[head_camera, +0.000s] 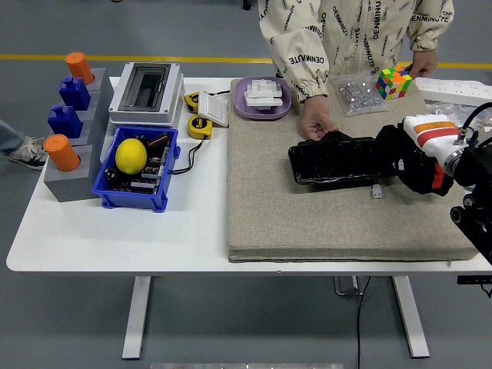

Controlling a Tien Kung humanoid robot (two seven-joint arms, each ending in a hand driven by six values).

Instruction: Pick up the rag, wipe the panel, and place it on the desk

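The panel (342, 160), a flat black slab with a dull sheen, lies lengthwise on the gray mat (338, 223) that covers the right part of the white table (115, 231). The table stands on a gray floor with a yellow line across the far side. A person in a pale printed jacket stands at the far edge and rests one hand (317, 123) on the panel's far-left corner; the other hand (421, 63) is beside a colored cube (393, 82). The right hand (415, 157) of the robot, black with a white and orange cuff, sits over the right end of the panel; I cannot tell how its fingers are set, and I cannot make out a rag under it. On the left of the table are a blue bin (131, 192) with a yellow lemon (131, 155), a gray electrical box (146, 92) and a purple tray (263, 98).
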